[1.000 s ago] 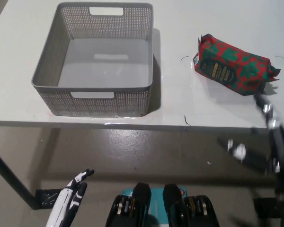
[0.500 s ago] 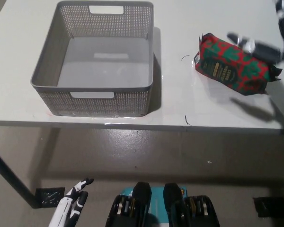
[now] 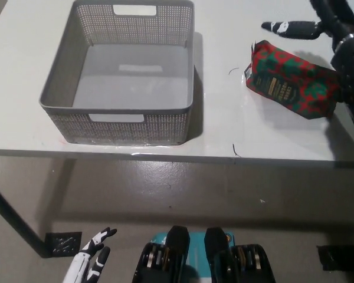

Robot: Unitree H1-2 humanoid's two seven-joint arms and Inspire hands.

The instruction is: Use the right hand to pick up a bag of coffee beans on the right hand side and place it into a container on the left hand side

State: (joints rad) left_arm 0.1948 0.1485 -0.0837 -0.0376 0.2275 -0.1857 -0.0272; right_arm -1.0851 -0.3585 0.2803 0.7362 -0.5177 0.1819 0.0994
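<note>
The right hand (image 3: 336, 29) seems partly cut off at the edge.

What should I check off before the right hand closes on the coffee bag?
1. Right hand above the red and green coffee bean bag, fingers apart: ok.
2. Bag lying on the white table, nothing on top of it: ok.
3. Contact between hand and bag: cannot tell.
4. Grey mesh basket upright, nothing inside it: ok.
5. Table between bag and basket free of things: ok.
6. Left hand low at the lower left, below the table edge, out of the way: ok.
</note>
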